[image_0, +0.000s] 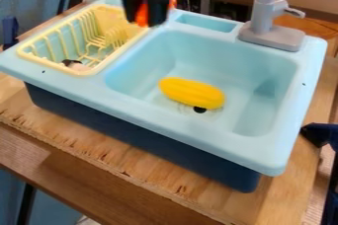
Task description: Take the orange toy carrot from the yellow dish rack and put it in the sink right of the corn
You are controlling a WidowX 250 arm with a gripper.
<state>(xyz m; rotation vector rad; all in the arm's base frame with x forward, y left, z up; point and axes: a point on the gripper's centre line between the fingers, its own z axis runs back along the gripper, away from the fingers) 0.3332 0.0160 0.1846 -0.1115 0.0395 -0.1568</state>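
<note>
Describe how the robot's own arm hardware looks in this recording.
The gripper is black, with a dark, blocky body that narrows toward its lower end. Orange-red patches show at it, but I can't tell whether they are part of it. I can't make out any markings or cables.

Grey faucet mounted at rear of light-blue sink; ridged yellow oblong item lying in basin; wooden tabletop beneath.

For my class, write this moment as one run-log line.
gripper: over sink unit, orange object at it | basin: yellow toy by drain | rack: small dark-and-pale item
</note>
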